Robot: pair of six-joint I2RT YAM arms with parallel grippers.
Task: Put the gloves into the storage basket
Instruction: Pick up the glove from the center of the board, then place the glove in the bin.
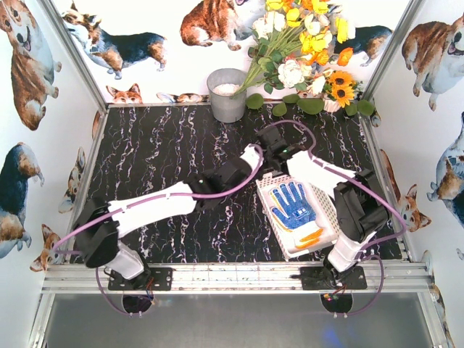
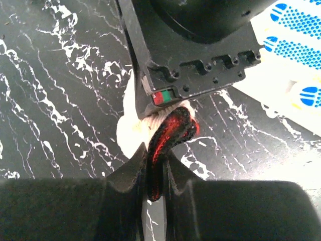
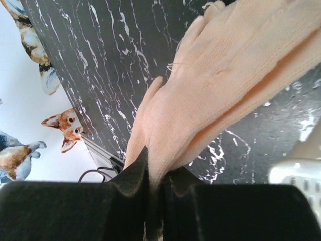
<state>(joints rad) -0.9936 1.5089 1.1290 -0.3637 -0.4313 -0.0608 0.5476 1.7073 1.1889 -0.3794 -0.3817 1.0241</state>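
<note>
Just behind the basket (image 1: 269, 215), the left gripper (image 2: 156, 165) clamps a black-and-red cuff (image 2: 171, 131), the right gripper (image 3: 154, 170) pinches a cream glove (image 3: 225, 75); a blue-dotted glove (image 1: 291, 204) lies inside it.

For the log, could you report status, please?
Left hand shut on glove cuff. Right hand shut on cream glove. Dotted glove in basket. Hands close together.

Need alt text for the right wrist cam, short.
The right pincer is shut on a cream glove, which stretches up and to the right over a black marbled table. A corner of the white basket shows at the lower right, and a wall with dog pictures at the left.
</note>
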